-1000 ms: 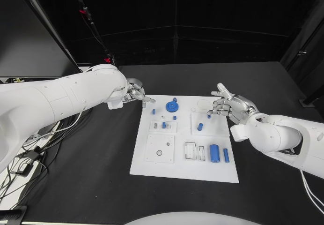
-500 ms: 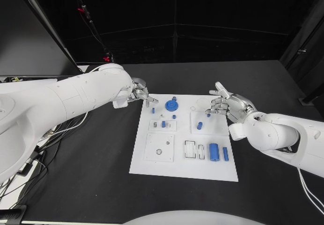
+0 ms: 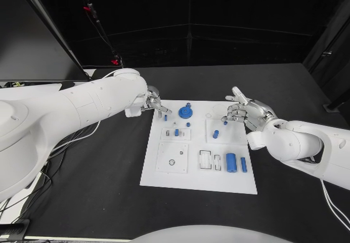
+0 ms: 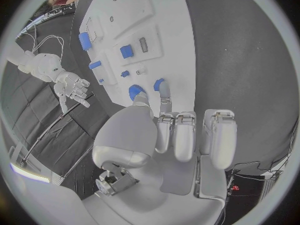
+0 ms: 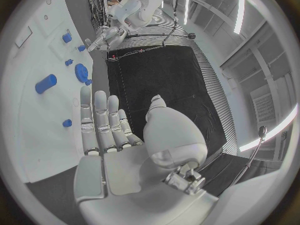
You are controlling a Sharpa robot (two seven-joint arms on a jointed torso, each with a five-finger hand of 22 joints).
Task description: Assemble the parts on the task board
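Note:
The white task board (image 3: 191,179) lies mid-table. On it are a blue gear (image 3: 186,112), small blue pegs (image 3: 165,118) (image 3: 216,135), and a thick blue cylinder (image 3: 231,163) beside a slim one (image 3: 244,165). My left hand (image 3: 152,104) hovers at the board's far left corner, fingers stretched toward the nearest peg and holding nothing. In the left wrist view its fingertips (image 4: 164,89) reach next to a peg (image 4: 157,83) and the gear (image 4: 134,92). My right hand (image 3: 246,113) is spread open above the board's far right part, over a small peg (image 3: 224,123); its palm (image 5: 119,150) is bare.
Rectangular sockets (image 3: 210,162) and a square plate with a round hole (image 3: 173,161) mark the board's near half. Cables (image 3: 29,167) trail off the table's left side. Black tabletop (image 3: 95,202) surrounds the board.
My left arm has swung in toward the board, bringing its fingertips closer to the corner peg. The right hand has stayed nearly still over the board, still spread.

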